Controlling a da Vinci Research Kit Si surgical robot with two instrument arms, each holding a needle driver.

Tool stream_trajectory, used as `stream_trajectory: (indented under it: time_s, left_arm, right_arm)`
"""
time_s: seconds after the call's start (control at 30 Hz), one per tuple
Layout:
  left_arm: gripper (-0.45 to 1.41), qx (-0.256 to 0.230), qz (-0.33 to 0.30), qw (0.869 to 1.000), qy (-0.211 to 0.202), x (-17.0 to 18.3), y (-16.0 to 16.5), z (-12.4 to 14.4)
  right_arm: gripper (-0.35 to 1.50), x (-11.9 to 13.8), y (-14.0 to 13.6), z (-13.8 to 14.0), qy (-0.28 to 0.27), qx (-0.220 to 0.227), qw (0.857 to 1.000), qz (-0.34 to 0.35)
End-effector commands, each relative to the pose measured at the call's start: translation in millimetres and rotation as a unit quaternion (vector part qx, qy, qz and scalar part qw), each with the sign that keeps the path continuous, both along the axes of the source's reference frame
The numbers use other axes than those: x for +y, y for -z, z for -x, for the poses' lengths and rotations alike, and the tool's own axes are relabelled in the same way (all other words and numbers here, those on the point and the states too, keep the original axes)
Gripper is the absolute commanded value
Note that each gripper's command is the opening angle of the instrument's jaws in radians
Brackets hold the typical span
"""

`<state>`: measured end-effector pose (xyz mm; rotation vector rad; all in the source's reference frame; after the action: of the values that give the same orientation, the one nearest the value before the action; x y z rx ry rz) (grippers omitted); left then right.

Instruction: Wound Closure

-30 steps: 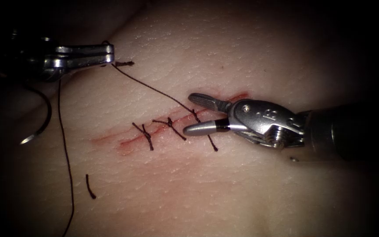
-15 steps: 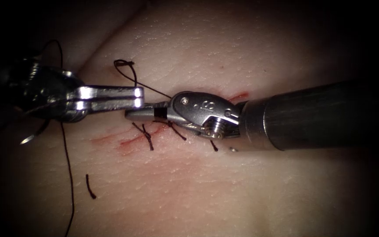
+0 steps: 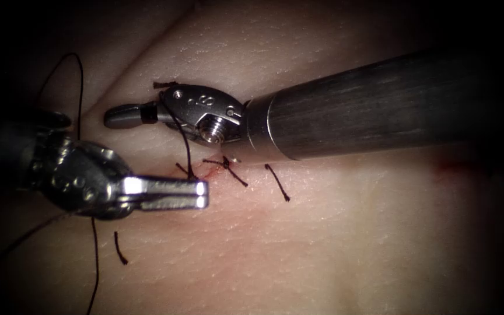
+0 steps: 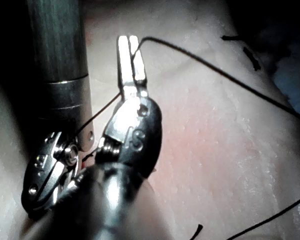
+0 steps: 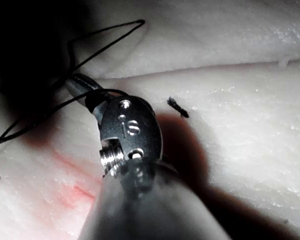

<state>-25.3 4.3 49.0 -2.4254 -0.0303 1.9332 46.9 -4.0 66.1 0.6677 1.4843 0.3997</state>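
Note:
My left tool [image 3: 203, 194] lies low on the left of the tissue [image 3: 322, 233], jaws shut on the thread [image 4: 215, 70] at their tip [image 4: 132, 50]. From there the thread [image 3: 185, 146] rises from the stitched cut [image 3: 211, 172] and crosses over the wrist of my right tool. My right tool [image 3: 112, 116] reaches in from the upper right and points left above the cut. Its jaws are shut, with nothing seen between them, and the thread [image 5: 110, 37] is looped around their base [image 5: 77, 85]. Neither tool holds the needle.
A knotted stitch [image 3: 226, 163] and a short thread tail [image 3: 278, 182] lie along the cut. One cut piece of thread [image 3: 121, 249] rests on the tissue below the left tool. A frayed thread end [image 3: 164, 85] sits above the right tool's wrist. Slack thread [image 3: 94, 262] hangs down at the left.
The right tool's jaws shut and it moved left and up across the cut. The left tool carried the thread down and to the right, laying it over the right tool's wrist.

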Motion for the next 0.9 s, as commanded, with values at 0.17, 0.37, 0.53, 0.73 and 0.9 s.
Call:
stream_trajectory:
  time_s: [0.17,0.37,0.53,0.73,0.9]
  left_arm:
    - [-0.45,-0.001,-0.006,1.0,-0.006,-1.3,-1.2,0.6]
    - [-0.45,-0.002,-0.011,1.0,-0.012,-2.0,-3.3,1.2]
    - [-0.45,0.007,-0.019,1.0,-0.013,-2.0,-5.9,1.3]
    - [-0.45,0.011,-0.037,0.999,-0.011,-1.9,-9.4,0.9]
    - [-0.45,0.023,-0.044,0.999,0.002,-0.3,-12.5,0.1]
  right_arm:
    - [-0.35,0.6,0.8,0.8,-0.018,0.025,0.999,-0.009]
    - [-0.35,1.7,2.9,2.5,-0.029,0.074,0.996,-0.033]
    - [-0.35,2.1,5.0,4.3,-0.028,0.095,0.994,-0.045]
    - [-0.35,2.6,6.5,6.8,-0.027,0.113,0.992,-0.057]
    - [-0.35,2.4,6.9,8.7,-0.011,0.127,0.99,-0.058]
